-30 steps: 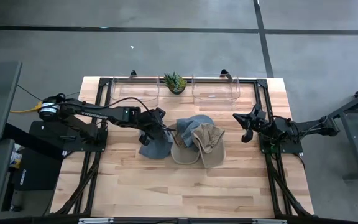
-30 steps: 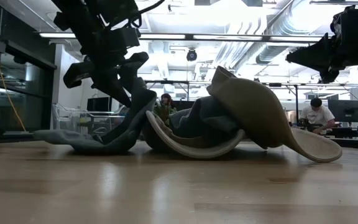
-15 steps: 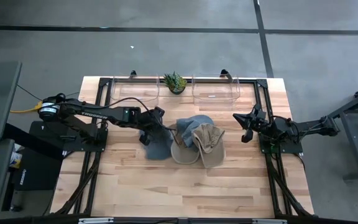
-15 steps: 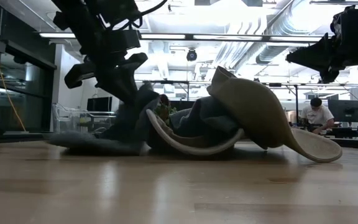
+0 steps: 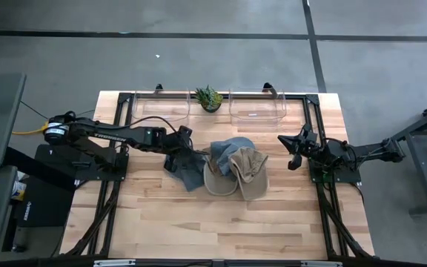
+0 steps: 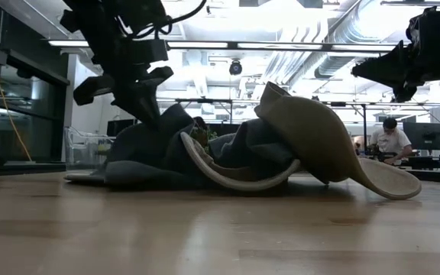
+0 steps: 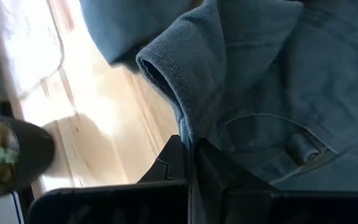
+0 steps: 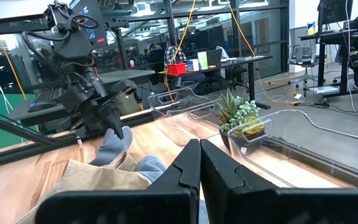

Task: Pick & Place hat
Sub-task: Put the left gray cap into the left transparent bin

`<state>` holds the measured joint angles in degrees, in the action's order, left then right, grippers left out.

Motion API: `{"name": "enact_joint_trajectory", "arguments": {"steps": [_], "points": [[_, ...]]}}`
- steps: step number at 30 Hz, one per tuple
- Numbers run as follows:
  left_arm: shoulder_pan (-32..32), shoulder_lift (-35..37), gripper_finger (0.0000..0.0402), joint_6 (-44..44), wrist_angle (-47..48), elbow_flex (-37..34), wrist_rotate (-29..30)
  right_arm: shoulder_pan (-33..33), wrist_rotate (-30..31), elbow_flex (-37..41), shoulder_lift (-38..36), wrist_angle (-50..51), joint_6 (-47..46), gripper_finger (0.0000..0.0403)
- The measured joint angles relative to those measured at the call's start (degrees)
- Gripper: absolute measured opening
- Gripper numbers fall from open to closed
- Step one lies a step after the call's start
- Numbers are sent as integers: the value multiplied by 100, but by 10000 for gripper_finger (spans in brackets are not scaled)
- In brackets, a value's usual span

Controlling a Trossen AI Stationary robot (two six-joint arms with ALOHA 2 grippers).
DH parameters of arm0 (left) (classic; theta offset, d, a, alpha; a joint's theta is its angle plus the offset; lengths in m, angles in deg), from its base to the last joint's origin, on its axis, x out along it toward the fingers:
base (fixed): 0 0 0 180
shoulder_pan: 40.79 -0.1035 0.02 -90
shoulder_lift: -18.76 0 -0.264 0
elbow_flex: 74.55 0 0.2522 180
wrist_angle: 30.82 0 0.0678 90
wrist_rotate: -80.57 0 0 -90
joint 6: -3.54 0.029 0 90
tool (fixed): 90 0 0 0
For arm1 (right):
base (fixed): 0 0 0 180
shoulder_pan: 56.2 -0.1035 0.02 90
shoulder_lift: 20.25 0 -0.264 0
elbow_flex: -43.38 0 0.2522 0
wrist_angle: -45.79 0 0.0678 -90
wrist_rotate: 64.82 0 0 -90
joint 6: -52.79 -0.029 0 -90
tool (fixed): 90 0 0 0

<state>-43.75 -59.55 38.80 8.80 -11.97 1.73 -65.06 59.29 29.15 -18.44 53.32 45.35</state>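
Note:
A slate-blue cloth hat (image 5: pixel 190 172) lies left of a pile of hats in the middle of the table. The pile holds a tan hat (image 5: pixel 249 172) and a blue one (image 5: pixel 232 147). In the low view the slate-blue hat (image 6: pixel 143 153) rises like a tent against a tan brim (image 6: pixel 235 179), with its lower edge on the table. My left gripper (image 5: pixel 176 153) sits at its top and is shut on it. My right gripper (image 5: pixel 293 152) hovers shut to the right of the pile, well above the table. My left gripper pinches a fold of the slate-blue hat's cloth (image 7: pixel 185 121) between its two fingers, coming slanting down from the table's left (image 6: pixel 140 111). The pinched part is raised. The cloth hangs slack below it, and its lower edge (image 6: pixel 98 177) rests on the table.
Two clear plastic bins (image 5: pixel 161 107) (image 5: pixel 258 107) stand along the far edge with a small potted plant (image 5: pixel 209 98) between them. Bare wood lies in front of the pile toward the near edge. People sit at desks (image 6: pixel 388 141) in the room behind.
My left gripper has drawn back a little toward the table's left and shut on the slate-blue hat. The hat, earlier partly raised at the gripper, is now pulled up into a tent, and its spread-out part has gathered in toward the pile.

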Motion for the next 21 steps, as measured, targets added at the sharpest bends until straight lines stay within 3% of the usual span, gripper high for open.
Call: {"name": "enact_joint_trajectory", "arguments": {"steps": [21], "points": [[-1, 1319, 0, -1030, 1649, -4, -52, -1, 0, 0, 2, 2, 0, 0]]}}
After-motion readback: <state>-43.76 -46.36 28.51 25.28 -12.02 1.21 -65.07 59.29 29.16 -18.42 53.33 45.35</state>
